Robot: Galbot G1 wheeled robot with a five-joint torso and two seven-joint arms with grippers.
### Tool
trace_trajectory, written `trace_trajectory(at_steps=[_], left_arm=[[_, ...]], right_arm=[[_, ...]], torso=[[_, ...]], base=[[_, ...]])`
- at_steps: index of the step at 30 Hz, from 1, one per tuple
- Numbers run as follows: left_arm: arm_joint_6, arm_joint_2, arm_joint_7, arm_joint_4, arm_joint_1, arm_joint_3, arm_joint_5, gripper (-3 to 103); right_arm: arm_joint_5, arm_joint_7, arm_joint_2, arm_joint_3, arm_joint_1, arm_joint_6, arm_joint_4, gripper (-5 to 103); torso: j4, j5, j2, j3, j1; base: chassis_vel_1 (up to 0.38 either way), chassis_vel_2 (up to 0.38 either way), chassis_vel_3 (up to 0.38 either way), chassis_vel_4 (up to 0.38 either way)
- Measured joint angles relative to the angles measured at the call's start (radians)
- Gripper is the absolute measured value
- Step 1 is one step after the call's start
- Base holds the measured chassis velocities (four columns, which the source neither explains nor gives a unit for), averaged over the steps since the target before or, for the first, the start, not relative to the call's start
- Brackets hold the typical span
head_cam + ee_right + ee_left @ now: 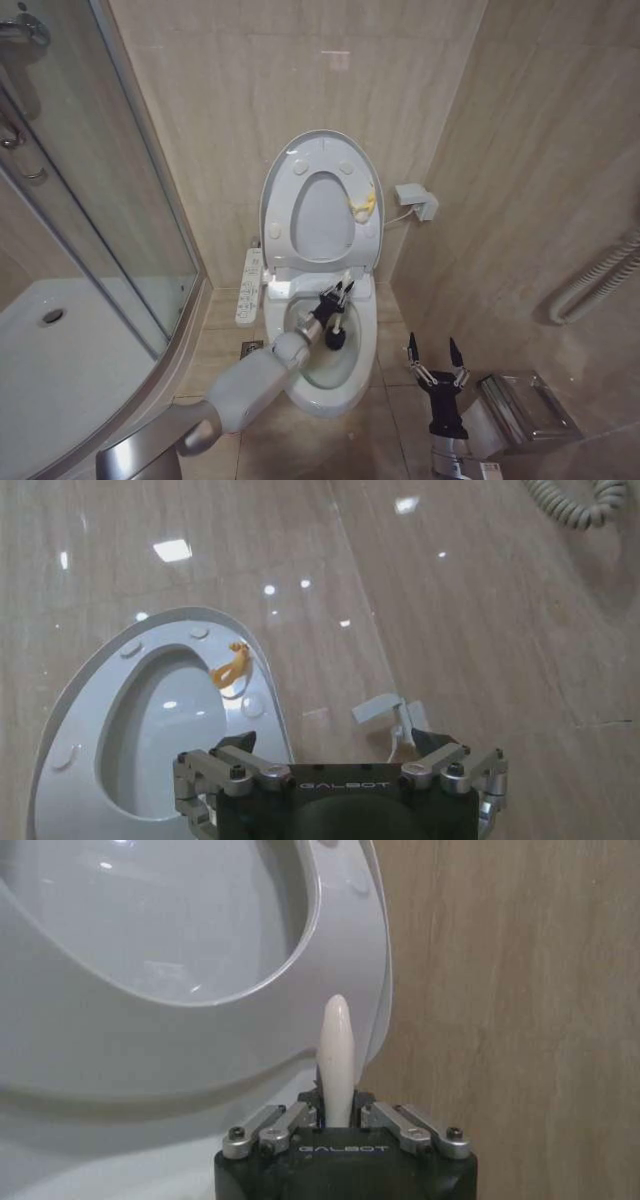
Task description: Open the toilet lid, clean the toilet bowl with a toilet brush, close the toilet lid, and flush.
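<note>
The toilet bowl stands on the floor against the beige tiled wall, a glass shower door off to the robot's left. Behind the bowl the toilet lid stands upright against the wall, with the ring-shaped seat raised flat against it; a yellow mark sits on the seat's rim toward the robot's right. A white control panel hangs beside the bowl on its left.

The left gripper reaches over the open bowl, its fingers pressed in on the slim white handle of the toilet brush. The handle runs out past the fingertips toward the raised seat in the left wrist view, while in the head view the dark bristle head hangs below the fingers, down inside the bowl and near its inner wall.

The right gripper hovers to the right of the bowl, well apart from it, above the floor. Its fingers are spread wide and grasp nothing. A metal bin sits just beyond the fingers on the robot's right.
</note>
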Motion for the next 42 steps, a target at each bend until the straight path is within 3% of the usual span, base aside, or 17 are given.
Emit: trace_trajectory(at_steps=[7, 14, 18, 19, 25, 28, 32, 38, 42], left_arm=[[0.003, -0.039, -0.005, -0.082, -0.034, -0.021, -0.019, 19], [0.005, 0.047, -0.017, -0.028, 0.007, 0.025, -0.040, 19], [0.019, 0.075, -0.036, -0.048, -0.001, 0.065, -0.061, 19], [0.021, 0.078, -0.038, -0.075, -0.014, 0.075, -0.072, 19], [0.020, 0.072, -0.043, -0.125, -0.043, 0.086, -0.103, 19], [0.006, 0.077, -0.036, -0.054, -0.025, 0.086, -0.086, 19], [0.001, 0.060, -0.028, -0.008, -0.026, 0.082, -0.074, 19], [0.000, -0.001, -0.030, -0.058, -0.084, 0.070, -0.101, 19], [-0.003, 0.005, -0.027, -0.049, -0.069, 0.065, -0.109, 19]], right_arm=[[0.000, 0.001, 0.000, 0.011, 0.000, 0.000, 0.001, 100], [0.000, 0.001, 0.002, 0.005, 0.012, -0.001, -0.015, 100], [0.000, 0.001, -0.002, 0.009, 0.020, -0.002, -0.023, 100], [0.001, 0.001, -0.003, 0.012, 0.022, -0.003, -0.024, 100], [0.002, 0.001, 0.001, 0.014, 0.021, 0.000, -0.028, 100], [0.002, -0.001, 0.003, 0.013, 0.019, 0.005, -0.031, 100], [0.002, -0.002, -0.001, 0.012, 0.017, 0.009, -0.037, 100], [-0.001, -0.002, 0.006, 0.009, 0.019, 0.010, -0.036, 100], [-0.008, -0.002, 0.012, 0.006, 0.017, 0.009, -0.034, 100]], torso=[[-0.0023, -0.0003, 0.000, 0.000, 0.000], [0.0006, 0.0000, 0.000, 0.000, 0.000], [0.0005, 0.0001, 0.000, 0.000, 0.000], [-0.0005, -0.0001, 0.000, 0.000, 0.000], [-0.0019, -0.0001, 0.000, 0.000, 0.000], [0.0000, 0.0000, 0.000, 0.000, 0.000], [0.0007, 0.0000, 0.000, 0.000, 0.000], [-0.0020, -0.0002, 0.000, 0.000, 0.000], [-0.0014, 0.0001, 0.000, 0.000, 0.000]], base=[[0.000, 0.000, 0.000, 0.000], [0.000, 0.000, 0.000, 0.000], [0.000, 0.000, 0.000, 0.000], [0.000, 0.000, 0.000, 0.000], [0.000, 0.000, 0.000, 0.000], [0.000, 0.000, 0.000, 0.000], [0.014, 0.008, 0.006, 0.005], [0.000, 0.000, 0.000, 0.000], [0.000, 0.000, 0.000, 0.000]])
